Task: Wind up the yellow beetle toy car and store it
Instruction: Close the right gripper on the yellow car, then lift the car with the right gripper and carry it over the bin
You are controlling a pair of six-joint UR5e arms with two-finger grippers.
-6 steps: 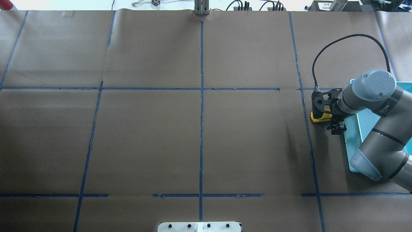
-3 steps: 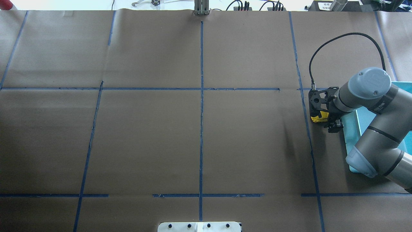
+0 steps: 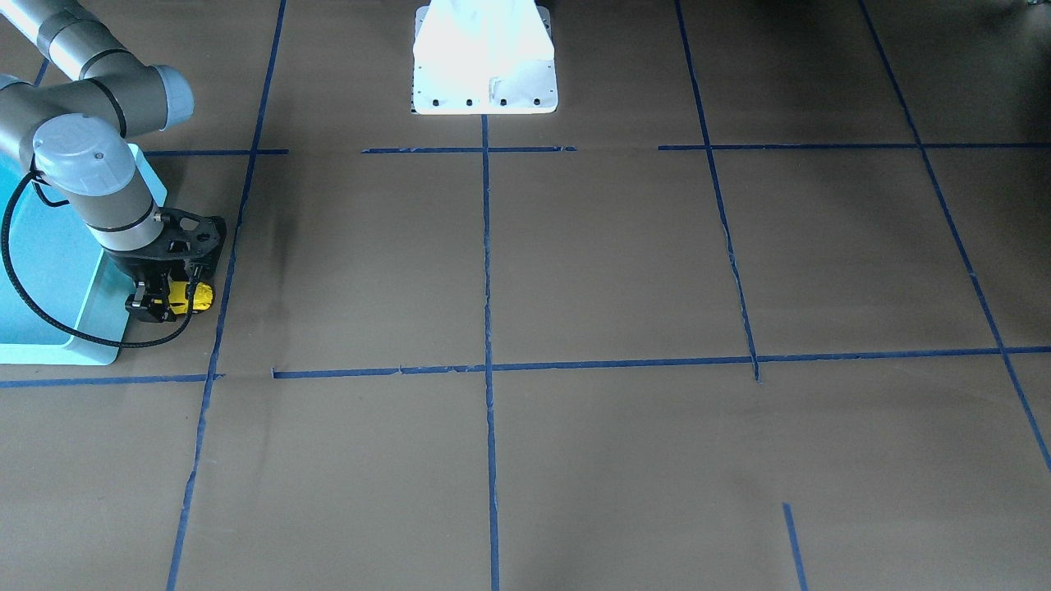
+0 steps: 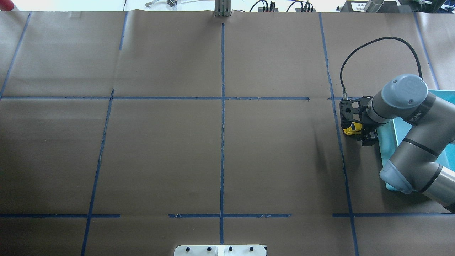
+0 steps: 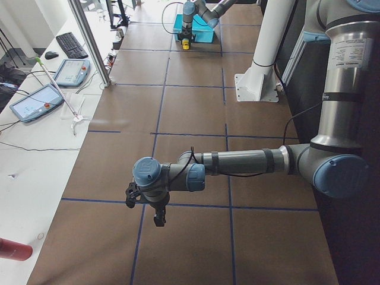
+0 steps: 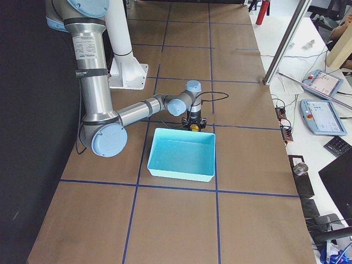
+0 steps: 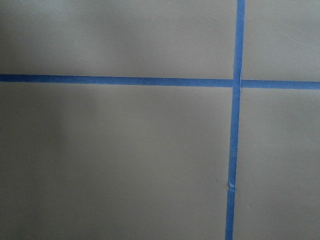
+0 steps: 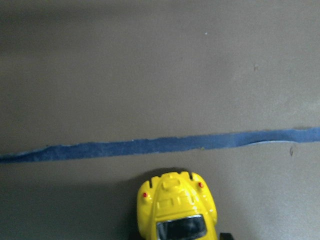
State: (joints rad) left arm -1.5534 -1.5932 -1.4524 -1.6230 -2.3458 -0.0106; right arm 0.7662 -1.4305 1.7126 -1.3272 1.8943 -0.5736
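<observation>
The yellow beetle toy car [image 4: 350, 129] stands on the brown paper just left of the teal bin [image 4: 386, 142], close to a blue tape line. My right gripper [image 4: 359, 131] reaches down over it, and its fingers [image 3: 146, 302] close on the car's sides [image 3: 197, 296]. The right wrist view shows the car's rounded end [image 8: 176, 207] at the bottom edge, facing a tape line. My left gripper [image 5: 159, 221] hangs over bare paper far off at the other end of the table. It is wide open.
The teal bin [image 6: 184, 175] looks empty and lies under my right arm's forearm. The white robot base [image 3: 484, 82] stands at the table's middle near edge. Blue tape lines [image 4: 222, 106] divide the brown paper into squares. A black cable [image 4: 376, 42] loops from the right wrist.
My right wrist has shifted a little to the left, away from the bin, and the car under it has stayed in place. The left arm is not seen earlier.
</observation>
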